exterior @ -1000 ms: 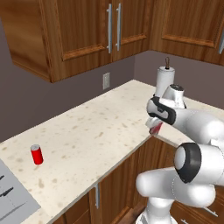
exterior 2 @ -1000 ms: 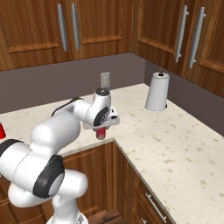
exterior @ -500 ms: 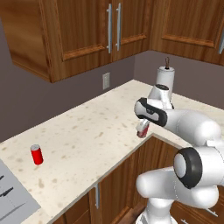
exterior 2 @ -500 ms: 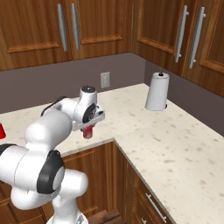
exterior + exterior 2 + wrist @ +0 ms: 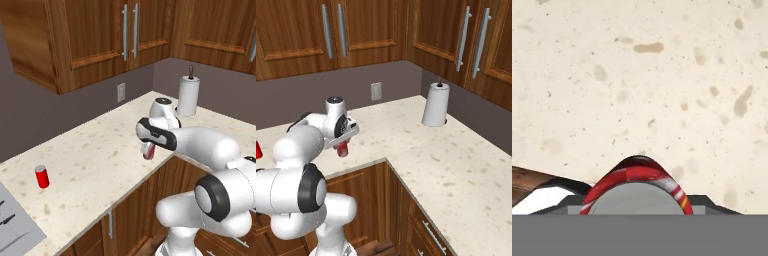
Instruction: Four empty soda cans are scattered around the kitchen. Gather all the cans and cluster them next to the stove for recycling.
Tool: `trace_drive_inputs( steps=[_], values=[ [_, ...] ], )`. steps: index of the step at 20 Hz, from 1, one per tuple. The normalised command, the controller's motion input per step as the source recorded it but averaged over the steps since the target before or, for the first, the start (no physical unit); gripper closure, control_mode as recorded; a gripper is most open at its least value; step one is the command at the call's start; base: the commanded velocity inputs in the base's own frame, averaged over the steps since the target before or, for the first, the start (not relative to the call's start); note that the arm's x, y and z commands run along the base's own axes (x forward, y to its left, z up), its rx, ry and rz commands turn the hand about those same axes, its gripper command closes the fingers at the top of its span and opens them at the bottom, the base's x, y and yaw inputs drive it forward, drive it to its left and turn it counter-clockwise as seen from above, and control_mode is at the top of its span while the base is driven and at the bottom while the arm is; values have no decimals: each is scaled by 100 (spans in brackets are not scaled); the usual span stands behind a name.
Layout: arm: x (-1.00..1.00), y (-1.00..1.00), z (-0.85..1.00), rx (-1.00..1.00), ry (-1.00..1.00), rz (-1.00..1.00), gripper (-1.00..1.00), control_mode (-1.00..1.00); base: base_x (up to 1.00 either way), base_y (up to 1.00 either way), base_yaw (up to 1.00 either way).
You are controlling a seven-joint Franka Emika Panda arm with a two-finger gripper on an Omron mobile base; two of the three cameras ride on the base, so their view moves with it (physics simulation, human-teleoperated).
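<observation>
Gripper (image 5: pixel 148 150) is clamped on a red soda can (image 5: pixel 148 151), held upright and hanging clear of the counter (image 5: pixel 95 155). Hand view looks straight down past the can's silver top (image 5: pixel 637 197) onto bare speckled stone, so nothing is under it.

Taking the paper towel roll (image 5: pixel 188 96) as landmark: the held can sits out from the roll toward the front edge of the counter, well apart from it, near the inside corner of the L. From the right base view it hangs just above that front edge (image 5: pixel 343 148).

Second red can (image 5: pixel 42 176) stands upright on the counter, much farther from the roll along the same run, near the grey slab with dark grate bars (image 5: pixel 12 227) at the frame edge. That slab looks like the stove, my read only, too little shows to be sure. If so, that can is probably already parked as part of the cluster. A red sliver (image 5: pixel 258 149) at the left edge of the right base view is likely the same can.

Why it's held this way, my guess: side grip on the body keeps it vertical for a clean set-down, lifted just enough to clear the surface in transit.

Containers: both cans are closed-top, contents not visible. Wall cabinets (image 5: pixel 125 35) above the roll are shut.
</observation>
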Motion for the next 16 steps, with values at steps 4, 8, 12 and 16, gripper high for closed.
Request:
trace_drive_inputs(
  steps=[4,8,12,16],
  values=[
    [0,50,0,-4,0,4,100,-100,0,0,0],
    [-2,50,0,-4,0,5,100,-100,0,0,0],
    [-2,44,0,-2,0,5,100,-100,0,0,0],
    [-6,42,1,-1,0,6,100,-100,0,0,0]
  ],
)
